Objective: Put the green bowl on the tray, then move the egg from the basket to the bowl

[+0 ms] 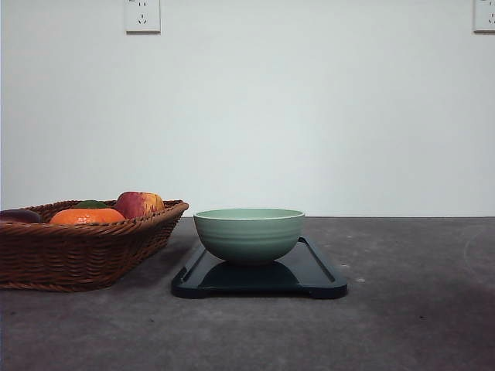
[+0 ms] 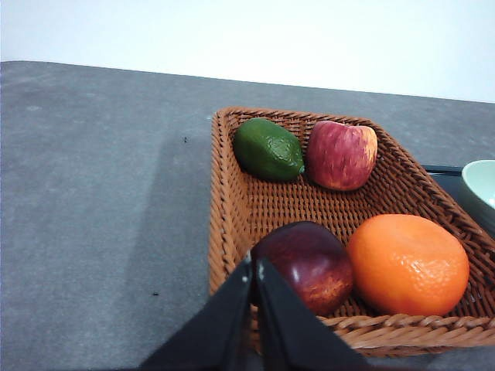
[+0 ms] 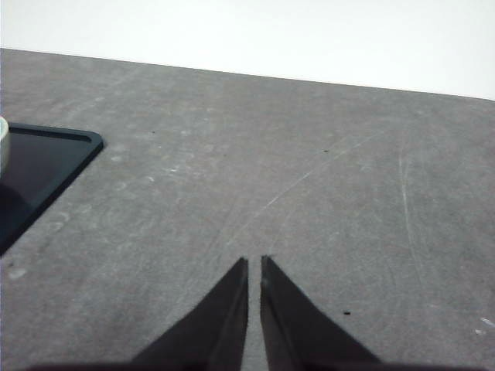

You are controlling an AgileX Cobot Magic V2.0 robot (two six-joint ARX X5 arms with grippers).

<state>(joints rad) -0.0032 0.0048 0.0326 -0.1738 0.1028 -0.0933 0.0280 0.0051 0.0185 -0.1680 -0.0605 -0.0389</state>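
With the green bowl [image 1: 248, 233] already on the tray [image 1: 317, 277], the egg [image 2: 305, 266] lies in the basket's [image 2: 228, 209] near corner just ahead of the left gripper [image 2: 254, 270], which is closed and empty, while the right gripper [image 3: 254, 267], also closed, hangs over bare table beyond the tray.

front cam: low, near surface [image 1: 402, 325] level, faces back wall, mid-range | L wrist cam: above & close behind basket [image 2: 232, 232], looks down over pincer [image 2: 254, 267] | R wrist cam: close, angled down at bare surface | shared: tray [image 1: 313, 270] in front + R wrist; basket in front + L wrist
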